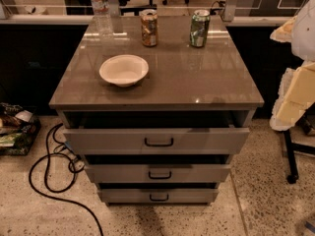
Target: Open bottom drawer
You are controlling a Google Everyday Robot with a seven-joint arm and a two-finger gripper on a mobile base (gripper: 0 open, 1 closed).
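Observation:
The grey-beige cabinet [162, 90] stands in the middle of the camera view with three drawers. The bottom drawer [187, 195] is the lowest and narrowest-looking front, with a small black bar handle [158, 197]. A dark gap runs above its front and its inside is hidden. The top drawer [206, 140] and middle drawer [197, 173] sit above it, each front showing further forward than the one below. My gripper [294, 95], pale cream and white, is at the right edge, to the right of the cabinet, higher than the drawers and apart from them.
On the cabinet top are a white bowl [123, 70], a clear water bottle [101, 9] and two cans [148, 27] [199, 28]. A black cable [54, 173] loops on the floor at left, near a bin of packets [15, 132]. A black stand leg [290, 156] is at right.

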